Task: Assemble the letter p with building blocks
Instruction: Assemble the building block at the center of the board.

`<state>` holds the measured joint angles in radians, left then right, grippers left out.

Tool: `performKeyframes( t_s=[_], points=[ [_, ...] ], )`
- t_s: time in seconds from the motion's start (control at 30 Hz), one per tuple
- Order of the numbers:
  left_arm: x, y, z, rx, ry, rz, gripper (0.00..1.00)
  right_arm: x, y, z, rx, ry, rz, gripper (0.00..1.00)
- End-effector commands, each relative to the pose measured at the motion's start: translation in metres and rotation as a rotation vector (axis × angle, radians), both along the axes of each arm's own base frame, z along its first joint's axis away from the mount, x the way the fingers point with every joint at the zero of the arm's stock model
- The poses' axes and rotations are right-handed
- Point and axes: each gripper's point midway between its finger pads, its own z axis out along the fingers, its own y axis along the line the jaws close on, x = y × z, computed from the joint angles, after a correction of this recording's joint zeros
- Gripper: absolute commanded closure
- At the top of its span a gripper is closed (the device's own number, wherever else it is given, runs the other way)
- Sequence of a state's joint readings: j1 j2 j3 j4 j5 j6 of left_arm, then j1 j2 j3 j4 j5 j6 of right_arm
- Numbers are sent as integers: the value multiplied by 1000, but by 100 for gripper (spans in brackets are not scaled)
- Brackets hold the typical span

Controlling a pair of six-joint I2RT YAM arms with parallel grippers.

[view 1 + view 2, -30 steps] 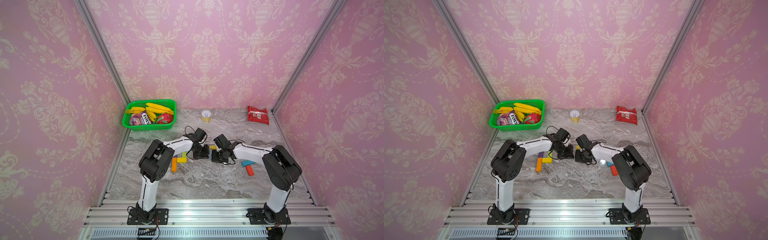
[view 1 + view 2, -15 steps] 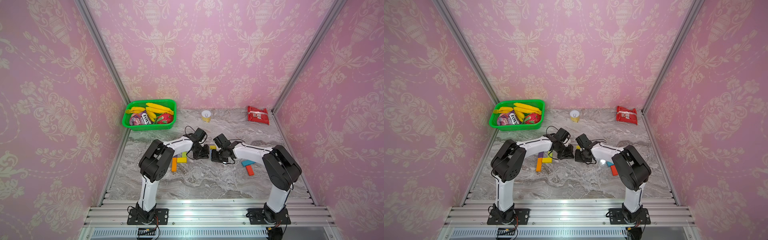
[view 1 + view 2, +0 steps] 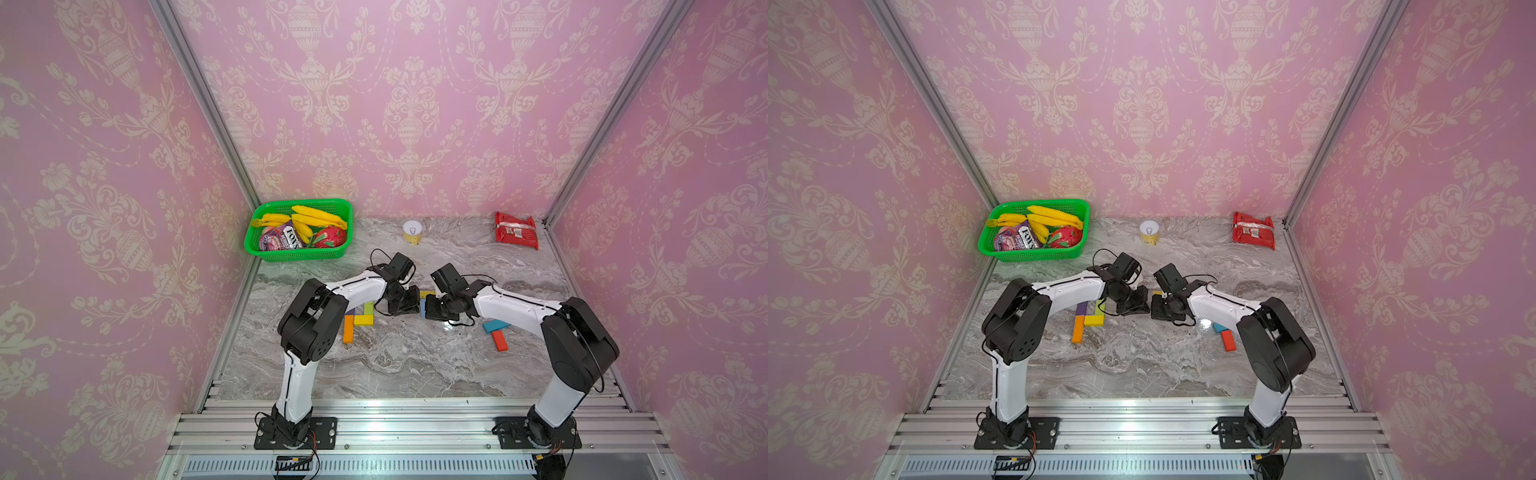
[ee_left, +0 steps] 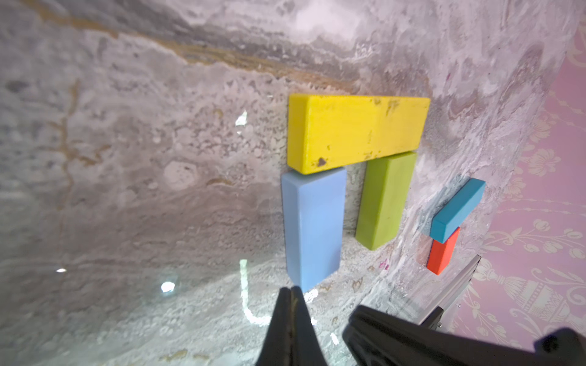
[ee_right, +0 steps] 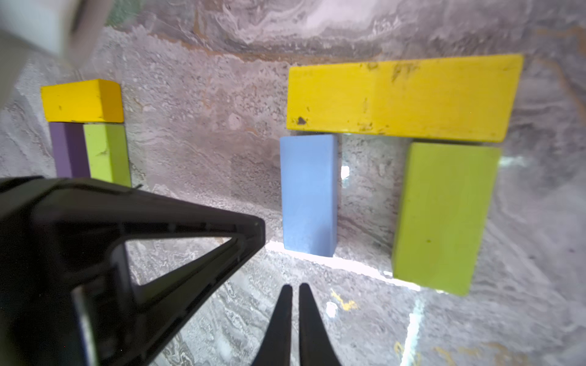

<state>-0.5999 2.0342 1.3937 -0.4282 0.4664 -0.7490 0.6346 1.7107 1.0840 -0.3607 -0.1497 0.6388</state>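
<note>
The marble surface [image 3: 415, 365] carries all items. Both arms reach inward and meet near its centre, the left arm [image 3: 357, 291] and the right arm [image 3: 515, 305] each bent low over the blocks.

A green basket [image 3: 299, 254] with bananas and packets sits in the far left corner. A red snack packet [image 3: 516, 230] lies in the far right corner, and a small yellow can [image 3: 412, 231] stands between them.

The left claw [image 4: 291, 289] is pressed together and holds nothing. Its tip is just beside the free end of the light blue block [image 4: 312, 225]; contact cannot be confirmed. The right claw [image 5: 295, 286] is all but pressed together, with a thin slit between its fingers. It is empty and clear of the blocks.

- Central group: the long yellow block [image 4: 358, 133] lies across the ends of the light blue block and the lime green block [image 4: 383, 199]. These two are parallel with a gap between them.
- Left group: the second yellow block [image 5: 82, 101] caps the purple block [image 5: 68, 150] and the second lime green block [image 5: 106, 152], which lie side by side. The orange block [image 3: 348, 328] lies just beside this group.
- Right group: the long side of the teal block [image 4: 458, 209] meets the red block's end, near the right arm.
</note>
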Motion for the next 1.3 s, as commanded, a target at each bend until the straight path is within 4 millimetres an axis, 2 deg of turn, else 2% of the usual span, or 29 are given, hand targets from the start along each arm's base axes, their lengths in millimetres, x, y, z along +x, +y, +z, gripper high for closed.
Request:
performKeyframes(
  t_s=[0.0, 0.27, 0.53, 0.8, 1.27],
  points=[
    [2, -6, -4, -2, 10, -24, 100, 4, -20, 13, -29, -22, -23, 88],
    [7, -2, -2, 32, -2, -6, 100, 14, -62, 13, -42, -28, -106, 88],
    [9, 3, -9, 78, 1, 1, 100, 14, -107, 2, -69, 3, -189, 88],
    [15, 3, -14, 97, 8, 0, 100, 15, -121, -4, -75, 12, -222, 88],
    [19, 9, -19, 108, 18, 10, 100, 24, -129, -11, -86, 24, -240, 88]
  ],
)
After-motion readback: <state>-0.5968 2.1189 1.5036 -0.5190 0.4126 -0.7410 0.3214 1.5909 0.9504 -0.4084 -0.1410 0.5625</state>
